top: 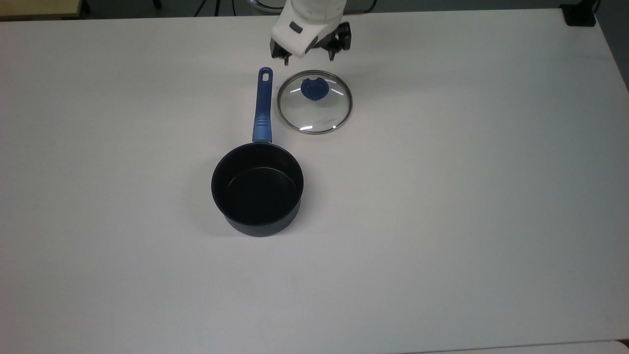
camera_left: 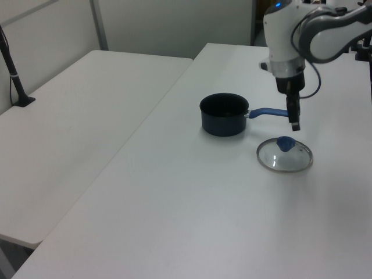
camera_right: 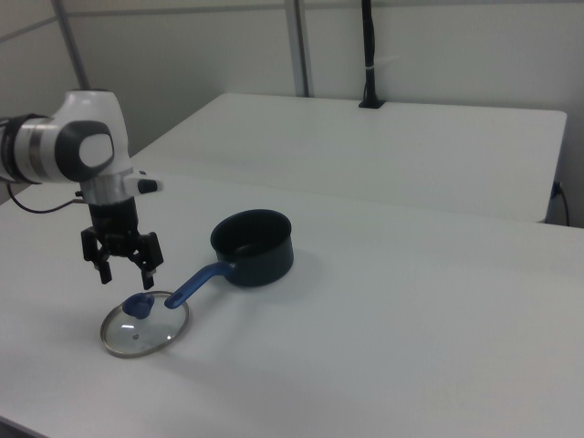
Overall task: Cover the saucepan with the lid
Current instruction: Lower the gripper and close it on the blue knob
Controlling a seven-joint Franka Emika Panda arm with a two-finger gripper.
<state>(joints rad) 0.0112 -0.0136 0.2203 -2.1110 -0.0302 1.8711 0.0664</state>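
The lid (top: 314, 113), clear glass with a metal rim and a blue knob (top: 313, 89), lies flat on the white table (top: 442, 196), beside the saucepan's blue handle (top: 262, 105). The black saucepan (top: 257, 189) stands upright and empty, apart from the lid. My gripper (top: 309, 59) hangs open in the air just beyond the knob, touching nothing. In the left view the gripper (camera_left: 294, 124) is a little above the lid (camera_left: 285, 157) and beside the saucepan (camera_left: 224, 113). In the right view the spread gripper (camera_right: 128, 271) hovers over the lid (camera_right: 144, 330), left of the saucepan (camera_right: 254, 246).
A second white table (camera_left: 75, 116) adjoins this one on the left view's left, with a black post (camera_left: 14, 75) clamped at its far side. A black clamp (top: 580, 14) sits at the top view's upper right corner. Bare tabletop surrounds pan and lid.
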